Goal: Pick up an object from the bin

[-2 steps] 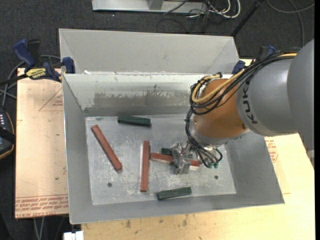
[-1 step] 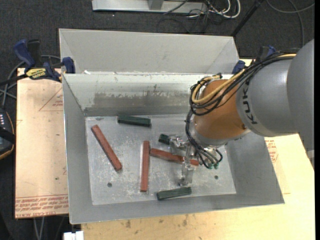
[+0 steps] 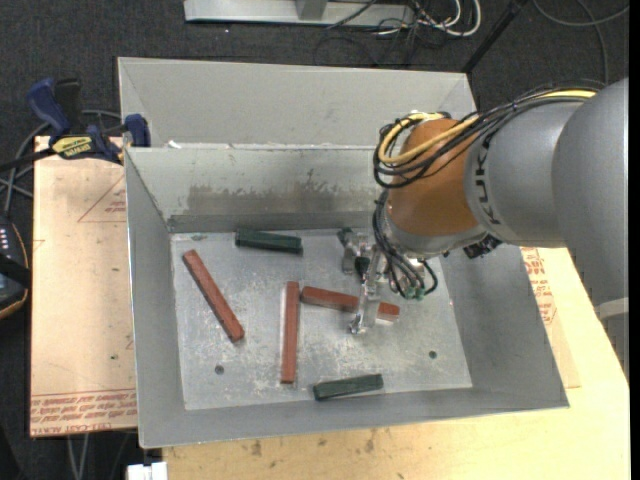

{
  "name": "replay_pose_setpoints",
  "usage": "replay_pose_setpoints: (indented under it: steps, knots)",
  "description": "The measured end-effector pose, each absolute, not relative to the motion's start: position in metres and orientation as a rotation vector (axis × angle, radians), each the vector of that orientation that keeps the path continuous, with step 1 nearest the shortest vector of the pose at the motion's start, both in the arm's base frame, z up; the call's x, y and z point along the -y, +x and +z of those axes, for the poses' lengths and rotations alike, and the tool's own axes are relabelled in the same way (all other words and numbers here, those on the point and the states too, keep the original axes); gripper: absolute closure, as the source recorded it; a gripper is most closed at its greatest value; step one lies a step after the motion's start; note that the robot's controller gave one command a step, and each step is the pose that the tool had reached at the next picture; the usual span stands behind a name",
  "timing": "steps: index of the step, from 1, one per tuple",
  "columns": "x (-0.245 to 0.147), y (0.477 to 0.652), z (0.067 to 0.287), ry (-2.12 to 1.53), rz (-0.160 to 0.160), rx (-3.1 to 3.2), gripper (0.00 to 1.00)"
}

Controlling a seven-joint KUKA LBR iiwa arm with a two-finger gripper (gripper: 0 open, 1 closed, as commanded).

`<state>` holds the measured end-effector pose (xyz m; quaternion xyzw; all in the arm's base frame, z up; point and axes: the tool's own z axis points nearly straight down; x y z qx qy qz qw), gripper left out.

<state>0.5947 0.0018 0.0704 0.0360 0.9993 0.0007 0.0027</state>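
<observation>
camera view: the gripper (image 3: 365, 316) is low over the bin (image 3: 300, 108) floor, right on top of a short red-brown bar (image 3: 322, 296) that lies flat and runs out from under it to its left, with a stub showing on its right. whether the tool is apart, together or clamped on the bar i cannot tell; the wrist and cables hide too much.

the bar looks like a stiff, straight block, probably light, flat-sided and not fragile. its faces seem smooth, so it could slip or pivot if taken near one end. my judgement is that the best hold is across the narrow width near the middle, roughly where the tool now sits.

just left of the tool, a longer red-brown bar (image 3: 289, 333) lies lengthwise, its upper end near the short bar's left tip; whether they touch i cannot tell. a lift that drags sideways might nudge it. further left, well apart, lies a third red-brown bar (image 3: 212, 295), set aslant. behind and left of the tool is a dark green bar (image 3: 268, 241) near the back wall. in front of the tool, another dark green bar (image 3: 348, 388) lies by the front edge. neither green bar seems to stand in the way of a straight lift.
</observation>
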Motion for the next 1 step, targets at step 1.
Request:
replay_pose_setpoints:
  steps: [1]
  knots:
    - [-0.0018, 0.5945, 0.071, 0.112, 0.002, -3.136, 1.0]
